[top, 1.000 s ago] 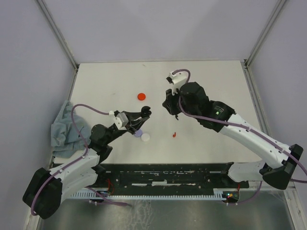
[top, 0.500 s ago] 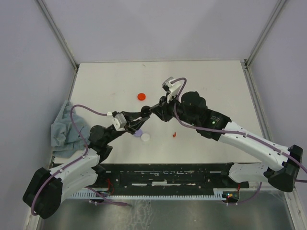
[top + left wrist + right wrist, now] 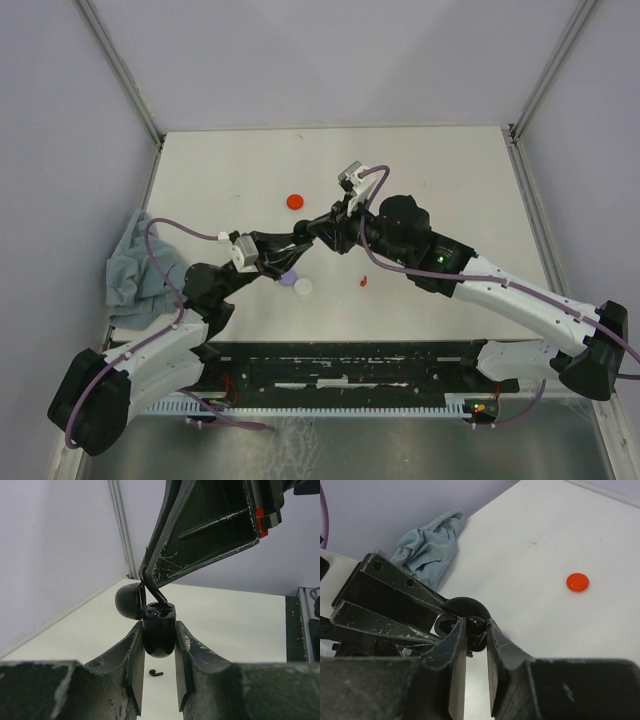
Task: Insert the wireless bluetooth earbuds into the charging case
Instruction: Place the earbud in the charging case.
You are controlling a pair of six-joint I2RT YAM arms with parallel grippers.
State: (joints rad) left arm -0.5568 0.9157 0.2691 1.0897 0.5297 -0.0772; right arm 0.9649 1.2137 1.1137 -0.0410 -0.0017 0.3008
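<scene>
Insertion of one earbud appears to be the step in hand, judged from how the two arms meet above the middle of the desk (image 3: 450,180). The charging case (image 3: 159,637) is clamped upright by its lower body in the left gripper (image 3: 159,627), with the lid (image 3: 129,601) swung open to one side. The right gripper (image 3: 475,635) is pinched tight on a black earbud (image 3: 157,595), which is held right at the open mouth of the case. Whether it is seated in its socket cannot be told. A second black earbud (image 3: 156,672) is seen lying on the desk below the case, and a red earbud (image 3: 363,282) lies on the desk nearer the right arm, well apart from both grippers.

Several failures can be foreseen. If the stem is not lined up with the socket, it may be caught on the rim and the earbud levered out of the pinch. If downward force is applied off-centre, the rounded, glossy case could be twisted or pushed down through the left gripper. If the earbud is let go before it is seated, it may be dropped to the desk. The open lid could also be knocked by the right gripper, since little room is left between them.
</scene>
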